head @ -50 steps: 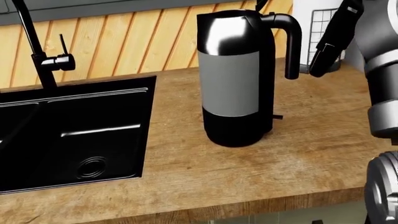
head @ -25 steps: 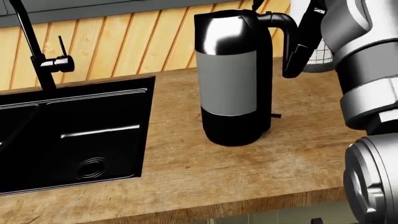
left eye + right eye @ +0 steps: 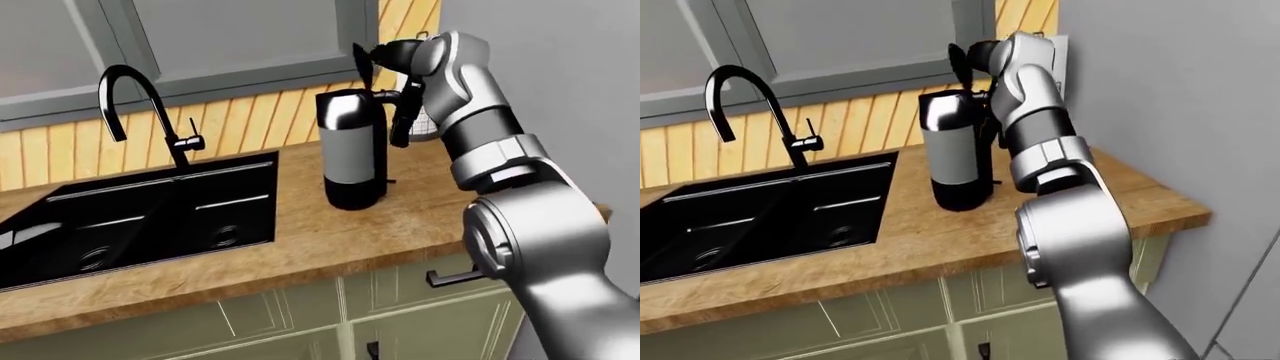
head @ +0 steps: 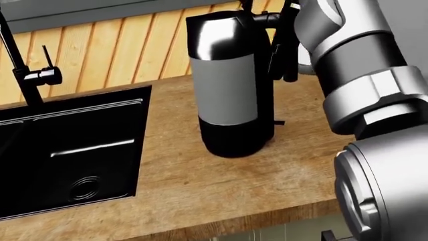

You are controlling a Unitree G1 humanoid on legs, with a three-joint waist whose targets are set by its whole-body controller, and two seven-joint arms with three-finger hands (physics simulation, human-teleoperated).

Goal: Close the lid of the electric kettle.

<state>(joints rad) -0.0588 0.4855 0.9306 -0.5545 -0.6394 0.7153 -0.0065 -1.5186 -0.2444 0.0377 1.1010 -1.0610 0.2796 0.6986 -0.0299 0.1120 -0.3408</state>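
Wooden table point(image 3: 420, 217) runs under a window, with a black sink point(image 3: 140, 217) and curved tap point(image 3: 140, 105) at the left and cream cupboards point(image 3: 400, 315) below. Right of the sink stands the kettle point(image 3: 352, 150), upright on the table near the plank wall, its lid point(image 3: 360, 58) tipped up and open. The right arm point(image 3: 500, 172) rises from the near right, bent at the elbow, and reaches over to the kettle's top. The right hand point(image 3: 395, 56) is beside the raised lid, dark fingers point(image 4: 289, 45) hanging by the handle; whether they are spread or pressed together I cannot tell.
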